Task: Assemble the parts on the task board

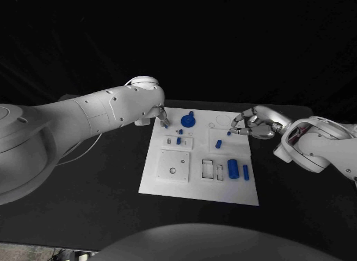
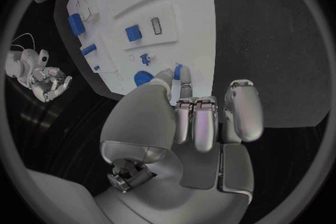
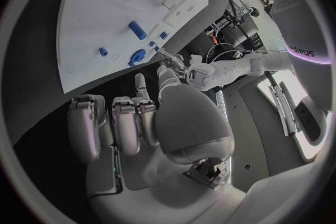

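Observation:
The white task board [image 1: 167, 182] lies in the middle of the table. On it are a blue gear-like part [image 1: 188, 119], small blue pegs [image 1: 179, 132] [image 1: 219, 144] and a thick blue cylinder [image 1: 233, 169]. My left hand [image 1: 160, 116] hovers at the board's far left corner. In the left wrist view a small blue peg [image 2: 178, 71] is pinched between its thumb and a fingertip, just above the board beside the gear [image 2: 143, 77]. My right hand [image 1: 253, 124] sits at the board's far right edge with loosely curled fingers, holding nothing, near a tiny blue peg [image 1: 229, 133].
The board carries a square plate with a hole [image 1: 174, 165] and rectangular slots [image 1: 211, 169] towards its near half. A slim blue cylinder [image 1: 246, 172] lies beside the thick one. Black table surrounds the board on all sides.

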`<action>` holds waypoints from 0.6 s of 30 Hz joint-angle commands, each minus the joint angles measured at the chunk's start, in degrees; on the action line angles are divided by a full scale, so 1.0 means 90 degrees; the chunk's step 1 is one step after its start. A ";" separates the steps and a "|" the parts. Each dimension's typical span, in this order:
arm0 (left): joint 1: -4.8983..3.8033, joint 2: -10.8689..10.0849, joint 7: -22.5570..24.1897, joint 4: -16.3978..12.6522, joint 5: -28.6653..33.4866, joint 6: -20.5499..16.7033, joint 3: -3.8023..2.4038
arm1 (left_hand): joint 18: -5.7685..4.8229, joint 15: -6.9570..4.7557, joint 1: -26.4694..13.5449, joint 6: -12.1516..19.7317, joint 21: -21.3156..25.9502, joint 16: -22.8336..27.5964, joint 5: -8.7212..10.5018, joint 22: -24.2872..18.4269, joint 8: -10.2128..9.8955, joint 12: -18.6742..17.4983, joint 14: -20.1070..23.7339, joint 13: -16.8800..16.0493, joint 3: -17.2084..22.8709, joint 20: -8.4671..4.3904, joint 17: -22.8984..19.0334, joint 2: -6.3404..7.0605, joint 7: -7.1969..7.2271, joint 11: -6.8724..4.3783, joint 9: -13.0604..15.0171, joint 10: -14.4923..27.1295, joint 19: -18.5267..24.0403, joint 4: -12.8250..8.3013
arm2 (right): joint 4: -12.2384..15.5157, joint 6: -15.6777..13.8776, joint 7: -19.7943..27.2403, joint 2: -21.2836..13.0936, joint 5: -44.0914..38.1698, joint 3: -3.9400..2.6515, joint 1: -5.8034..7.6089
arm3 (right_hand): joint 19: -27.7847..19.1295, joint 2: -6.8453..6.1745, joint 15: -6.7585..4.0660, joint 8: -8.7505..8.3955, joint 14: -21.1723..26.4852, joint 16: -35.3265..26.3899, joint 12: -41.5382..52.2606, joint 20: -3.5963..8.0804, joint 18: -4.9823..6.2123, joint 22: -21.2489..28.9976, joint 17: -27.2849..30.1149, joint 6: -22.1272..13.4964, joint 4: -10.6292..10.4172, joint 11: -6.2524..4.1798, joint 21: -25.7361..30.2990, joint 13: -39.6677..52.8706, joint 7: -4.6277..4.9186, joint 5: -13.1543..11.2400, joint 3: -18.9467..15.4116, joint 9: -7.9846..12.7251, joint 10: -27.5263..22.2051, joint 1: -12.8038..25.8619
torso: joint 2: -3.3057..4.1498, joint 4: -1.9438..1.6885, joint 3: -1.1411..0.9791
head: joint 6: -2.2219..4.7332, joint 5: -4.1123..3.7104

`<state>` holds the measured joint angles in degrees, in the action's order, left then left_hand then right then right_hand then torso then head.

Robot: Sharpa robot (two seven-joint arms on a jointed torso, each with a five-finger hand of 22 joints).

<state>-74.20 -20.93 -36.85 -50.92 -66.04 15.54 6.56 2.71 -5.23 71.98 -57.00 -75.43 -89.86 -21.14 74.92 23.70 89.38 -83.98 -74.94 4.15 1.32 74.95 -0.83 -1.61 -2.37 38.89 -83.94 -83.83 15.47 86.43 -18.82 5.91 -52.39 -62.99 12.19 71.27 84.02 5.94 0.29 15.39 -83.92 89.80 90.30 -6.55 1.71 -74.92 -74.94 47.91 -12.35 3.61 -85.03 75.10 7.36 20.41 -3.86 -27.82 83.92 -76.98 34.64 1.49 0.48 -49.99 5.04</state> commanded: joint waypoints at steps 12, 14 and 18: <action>0.0017 0.0022 0.0070 0.0027 0.0040 0.0029 -0.0003 | 0.0034 -0.0043 0.0191 0.0028 0.0068 -0.0016 -0.0087 0.1235 -0.0031 -0.0043 -0.0669 -0.1538 0.0158 -0.0045 0.1672 -0.0039 0.0028 -0.0052 0.0037 -0.0591 -0.0101 -0.0050 | -0.0007 0.0120 -0.0046 0.0003 -0.0025 0.0000 -0.0016 | 0.0206 0.0007 -0.0015 -0.0024 -0.0676 0.0022 -0.0033 0.0017 -0.0011 -0.1439 -0.1673 0.0001 -0.0051 -0.0002 0.0042 0.1656 0.0033 -0.0048 0.0003 0.0008 0.0675 0.0071 | -0.0004 0.0004 -0.0002 | -0.0001 -0.0018; 0.0021 0.0024 0.0081 0.0034 0.0040 0.0029 -0.0003 | 0.0034 -0.0044 0.0208 0.0025 0.0070 -0.0016 -0.0086 0.1234 -0.0024 -0.0045 -0.0669 -0.1536 0.0180 -0.0046 0.1672 -0.0048 0.0030 -0.0053 0.0044 -0.0589 -0.0100 -0.0056 | -0.0007 0.0119 -0.0047 0.0003 -0.0025 0.0000 -0.0017 | 0.0206 0.0007 -0.0015 -0.0024 -0.0676 0.0022 -0.0033 0.0017 -0.0011 -0.1439 -0.1673 0.0001 -0.0051 -0.0002 0.0042 0.1656 0.0033 -0.0048 0.0003 0.0008 0.0675 0.0071 | -0.0003 0.0003 -0.0002 | -0.0001 -0.0020; 0.0030 0.0027 0.0122 0.0055 0.0046 0.0013 -0.0003 | 0.0035 -0.0047 0.0294 0.0044 0.0075 -0.0016 -0.0032 0.1234 -0.0008 -0.0049 -0.0669 -0.1531 0.0324 -0.0049 0.1672 -0.0073 0.0034 -0.0056 0.0077 -0.0585 -0.0096 -0.0086 | -0.0011 0.0118 -0.0047 0.0006 -0.0025 0.0000 -0.0022 | 0.0206 0.0007 -0.0015 -0.0024 -0.0676 0.0022 -0.0033 0.0017 -0.0011 -0.1439 -0.1673 0.0001 -0.0051 -0.0002 0.0042 0.1656 0.0033 -0.0048 0.0003 0.0008 0.0675 0.0071 | -0.0004 0.0003 -0.0002 | -0.0001 -0.0031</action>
<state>-73.94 -20.84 -36.62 -50.45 -65.91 15.55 6.57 2.70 -5.23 74.32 -56.79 -75.10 -89.86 -21.80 74.91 23.47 89.16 -83.98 -74.95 6.79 1.10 74.94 -1.51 -1.40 -2.37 39.55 -83.94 -84.04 14.58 86.34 -18.57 5.60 -52.38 -62.99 12.19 71.13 84.02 5.94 0.30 15.39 -83.92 89.80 90.36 -6.55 1.70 -74.91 -74.93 47.90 -12.34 3.61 -85.03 75.06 7.36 20.17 -3.85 -27.82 83.92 -76.98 34.60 1.52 0.47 -49.99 4.81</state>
